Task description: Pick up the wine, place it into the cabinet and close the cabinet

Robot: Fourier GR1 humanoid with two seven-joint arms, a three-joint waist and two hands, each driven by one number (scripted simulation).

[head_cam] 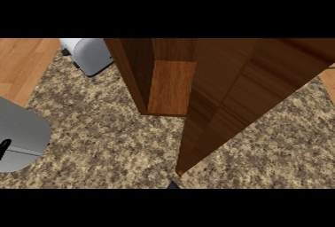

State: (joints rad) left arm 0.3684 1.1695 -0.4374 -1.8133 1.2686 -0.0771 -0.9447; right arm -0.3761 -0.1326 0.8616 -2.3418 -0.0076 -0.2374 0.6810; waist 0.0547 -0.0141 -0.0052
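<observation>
The cabinet (171,88) has its door (242,97) wide open. The left hand (5,148) cannot be made out, so I cannot tell if it is open or closed. I cannot tell where the wine is.

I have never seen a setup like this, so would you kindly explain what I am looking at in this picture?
This is a single view from a humanoid robot's head, looking steeply down at a speckled kitchen counter. The large brown shape in the middle is a wooden cabinet, and the big slanted panel is its door, swung open towards the camera. At the left edge, the grey block is an appliance, with a sliver of a black part just showing; the robot's left hand cannot be made out. The right hand is not visible. A grey appliance sits at the upper left. The wine bottle from the task cannot be seen, so I cannot tell whether anything is held.
</observation>
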